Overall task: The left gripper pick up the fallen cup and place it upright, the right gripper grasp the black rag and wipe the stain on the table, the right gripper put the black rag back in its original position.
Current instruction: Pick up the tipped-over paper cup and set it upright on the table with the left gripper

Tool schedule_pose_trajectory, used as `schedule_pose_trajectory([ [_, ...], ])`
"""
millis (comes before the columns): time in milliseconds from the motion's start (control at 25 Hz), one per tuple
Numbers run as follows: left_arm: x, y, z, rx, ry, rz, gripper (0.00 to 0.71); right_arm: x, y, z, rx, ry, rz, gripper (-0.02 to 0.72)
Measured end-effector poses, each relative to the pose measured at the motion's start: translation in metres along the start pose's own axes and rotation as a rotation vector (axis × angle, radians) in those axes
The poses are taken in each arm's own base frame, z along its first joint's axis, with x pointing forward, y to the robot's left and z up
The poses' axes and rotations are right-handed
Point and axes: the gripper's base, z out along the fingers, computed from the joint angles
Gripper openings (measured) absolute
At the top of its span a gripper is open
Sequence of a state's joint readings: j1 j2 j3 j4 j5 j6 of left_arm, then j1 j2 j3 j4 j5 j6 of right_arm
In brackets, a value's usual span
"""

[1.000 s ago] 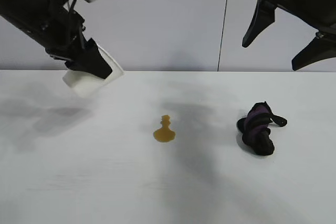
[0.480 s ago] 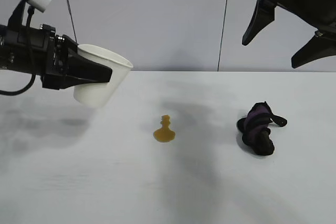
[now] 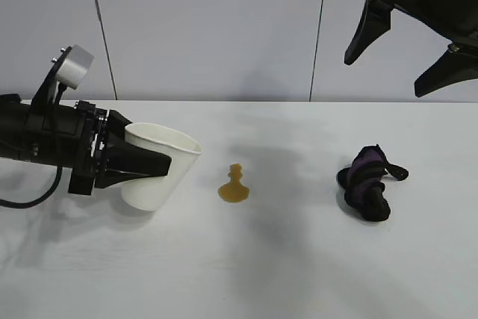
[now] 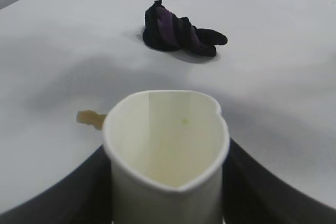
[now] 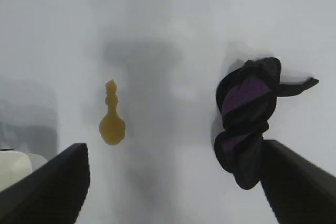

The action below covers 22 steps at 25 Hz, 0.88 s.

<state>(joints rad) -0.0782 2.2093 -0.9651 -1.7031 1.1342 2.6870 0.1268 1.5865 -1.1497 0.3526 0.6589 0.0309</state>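
Lowered since before, the left claw [image 3: 153,166] now grips the cup [image 3: 160,173], nearly upright, close above the table [image 3: 299,259] beside the stain [image 3: 234,185]. The right claw [image 3: 403,42] hangs wide open, empty, above the black rag [image 3: 366,183].

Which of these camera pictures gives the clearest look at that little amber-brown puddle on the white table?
The right wrist view: the amber-brown stain lies whole and unblocked, seen from above. The exterior view shows it whole but flatter. In the left wrist view the white paper cup hides most of it.

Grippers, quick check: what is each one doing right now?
Left gripper: shut on the cup, low by the table.
Right gripper: open, empty, raised above the black rag.
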Motion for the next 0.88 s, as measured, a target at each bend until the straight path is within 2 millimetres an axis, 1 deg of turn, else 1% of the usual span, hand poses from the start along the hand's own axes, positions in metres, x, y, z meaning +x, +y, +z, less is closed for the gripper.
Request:
schedule_pose_trajectory([
  [120,0.007,-0.001,0.003,0.008,-0.007,-0.020,0.374,0.000,0.000,0.000,0.000,0.000,-0.001,0.610],
  [240,0.008,-0.001,0.003,0.007,-0.010,-0.022,0.376,0.000,0.000,0.000,0.000,0.000,-0.002,0.610],
  [280,0.008,-0.001,0.003,0.007,-0.010,-0.021,0.388,0.000,0.000,0.000,0.000,0.000,-0.002,0.610],
  [360,0.008,-0.001,0.003,0.007,-0.010,-0.021,0.456,0.000,0.000,0.000,0.000,0.000,-0.002,0.610],
  [440,0.008,-0.001,0.003,0.006,-0.008,-0.020,0.585,0.000,0.000,0.000,0.000,0.000,-0.004,0.610],
  [480,0.007,-0.001,0.003,0.005,-0.008,-0.019,0.625,0.000,0.000,0.000,0.000,0.000,-0.006,0.610],
  [560,0.004,0.000,0.001,0.001,-0.010,-0.025,0.664,0.000,0.000,0.000,0.000,0.000,-0.010,0.610],
  [640,-0.009,0.001,-0.002,-0.010,-0.018,-0.036,0.680,0.000,0.000,0.000,0.000,0.000,-0.010,0.610],
  [760,-0.040,0.003,-0.013,-0.041,-0.040,-0.126,0.690,0.000,0.000,0.000,0.000,0.000,-0.010,0.610],
  [880,-0.071,0.009,-0.031,-0.188,0.025,-0.334,0.692,0.000,0.000,0.000,0.000,0.000,-0.011,0.610],
])
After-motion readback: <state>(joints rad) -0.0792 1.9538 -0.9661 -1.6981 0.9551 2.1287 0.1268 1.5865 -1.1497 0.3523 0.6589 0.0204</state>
